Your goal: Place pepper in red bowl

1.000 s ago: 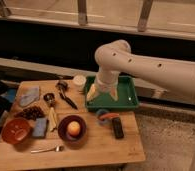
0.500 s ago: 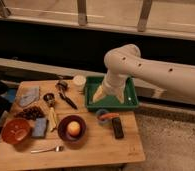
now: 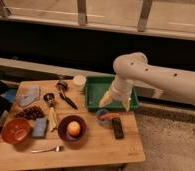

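One gripper [image 3: 116,103] hangs over the front edge of the single green tray [image 3: 95,90], jaws spread wide and holding nothing. One pepper [image 3: 110,116] lies in a small blue cup just below it. There are two bowls: the red bowl [image 3: 16,131] far left, and a maroon bowl [image 3: 61,131] holding one round fruit [image 3: 74,128].

Two bowls [image 3: 16,131] [image 3: 61,131], one pepper [image 3: 110,116], one round fruit [image 3: 74,128], one green tray [image 3: 93,88].

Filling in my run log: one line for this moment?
gripper: open, over green tray | pepper: in blue cup beside tray, unheld | red bowl: opposite table end, without pepper
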Tool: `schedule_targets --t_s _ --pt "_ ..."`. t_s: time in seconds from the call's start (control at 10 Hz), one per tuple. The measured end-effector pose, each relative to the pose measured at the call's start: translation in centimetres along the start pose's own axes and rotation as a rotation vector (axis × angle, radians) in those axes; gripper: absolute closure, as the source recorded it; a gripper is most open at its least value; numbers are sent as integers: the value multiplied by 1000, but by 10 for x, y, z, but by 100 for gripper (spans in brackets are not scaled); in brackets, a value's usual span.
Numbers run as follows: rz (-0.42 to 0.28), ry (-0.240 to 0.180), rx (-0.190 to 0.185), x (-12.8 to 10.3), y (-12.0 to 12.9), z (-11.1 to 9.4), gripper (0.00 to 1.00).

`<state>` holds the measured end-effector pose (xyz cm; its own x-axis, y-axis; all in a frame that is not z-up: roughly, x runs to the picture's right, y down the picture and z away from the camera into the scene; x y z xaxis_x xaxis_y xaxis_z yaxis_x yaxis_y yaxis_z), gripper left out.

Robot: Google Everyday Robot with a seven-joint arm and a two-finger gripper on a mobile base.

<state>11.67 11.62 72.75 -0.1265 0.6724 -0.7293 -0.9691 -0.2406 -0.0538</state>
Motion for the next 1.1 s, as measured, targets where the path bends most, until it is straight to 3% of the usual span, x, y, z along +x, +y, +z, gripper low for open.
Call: schedule_targets --t_s 0.1,0.3,0.8,1.1 --pt "25 28 -23 1 -12 9 20" --pt "37 52 -62 -1 -8 19 20" --pt "55 54 -154 -11 5 35 20" --pt "50 49 -184 -19 13 44 20"
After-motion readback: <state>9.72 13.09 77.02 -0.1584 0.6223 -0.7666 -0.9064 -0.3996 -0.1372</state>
